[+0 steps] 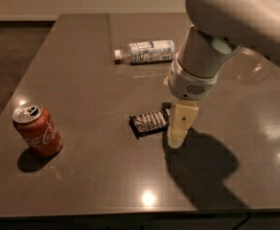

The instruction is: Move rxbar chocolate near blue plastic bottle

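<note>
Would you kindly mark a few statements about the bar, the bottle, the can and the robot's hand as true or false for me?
1. The blue plastic bottle lies on its side on the table. True.
2. The rxbar chocolate is touching the bottle. False: it lies flat well apart from the bottle, nearer the camera.
3. The hand is low over the table, close beside one end of the bar. True.
4. The Coca-Cola can has tipped over. False: it stands upright, off to the picture's left, away from both the bar and the bottle.
</note>
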Motion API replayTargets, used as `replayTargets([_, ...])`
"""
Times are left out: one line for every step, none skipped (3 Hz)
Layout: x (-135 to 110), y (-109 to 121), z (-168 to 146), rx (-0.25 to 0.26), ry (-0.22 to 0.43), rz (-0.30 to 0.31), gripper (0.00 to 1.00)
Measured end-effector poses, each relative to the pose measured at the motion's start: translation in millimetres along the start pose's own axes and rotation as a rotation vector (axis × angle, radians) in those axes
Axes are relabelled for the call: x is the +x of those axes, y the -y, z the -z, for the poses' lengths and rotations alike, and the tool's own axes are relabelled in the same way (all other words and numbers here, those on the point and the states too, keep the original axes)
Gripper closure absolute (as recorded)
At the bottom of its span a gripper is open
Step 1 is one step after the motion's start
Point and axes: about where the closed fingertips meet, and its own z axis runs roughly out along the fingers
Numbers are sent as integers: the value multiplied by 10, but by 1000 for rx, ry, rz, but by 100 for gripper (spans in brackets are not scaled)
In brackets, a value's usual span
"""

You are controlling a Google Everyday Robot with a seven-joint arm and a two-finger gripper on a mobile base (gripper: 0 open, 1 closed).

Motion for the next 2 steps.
replayTargets([-87,-13,-146,-9,2,2,0])
replayTargets([-166,-16,-259,-10,2,3,0])
